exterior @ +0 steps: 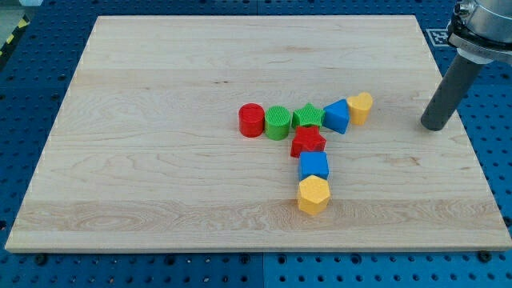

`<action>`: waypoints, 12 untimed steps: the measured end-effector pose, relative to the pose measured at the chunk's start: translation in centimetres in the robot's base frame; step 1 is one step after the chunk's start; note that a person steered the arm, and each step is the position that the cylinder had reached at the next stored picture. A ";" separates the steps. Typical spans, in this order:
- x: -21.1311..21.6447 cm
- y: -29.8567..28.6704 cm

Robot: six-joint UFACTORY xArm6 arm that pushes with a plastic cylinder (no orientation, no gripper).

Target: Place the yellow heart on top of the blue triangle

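On the pale wooden desk point(160, 160), the blue plastic triangle block point(337, 116) is the landmark. The small yellow plastic heart block point(361, 106) touches its right side; it looks light, rigid, probably slippery, best pushed on a flat flank. There is no pincer; my tip point(436, 126) stands well right of it.

heart point(361, 106) yellow | triangle point(337, 116) blue | star point(308, 142) red | board point(160, 160) pale wood
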State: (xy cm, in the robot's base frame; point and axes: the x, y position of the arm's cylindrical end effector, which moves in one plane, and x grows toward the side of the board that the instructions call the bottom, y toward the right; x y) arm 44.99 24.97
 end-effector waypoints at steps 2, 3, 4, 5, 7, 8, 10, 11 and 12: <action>0.1 -2.2; 0.0 -5.3; 0.0 -5.5; 0.0 -5.5; -1.2 -7.3; -1.2 -7.5; -2.1 -10.4; -4.1 -10.7; -5.1 -10.9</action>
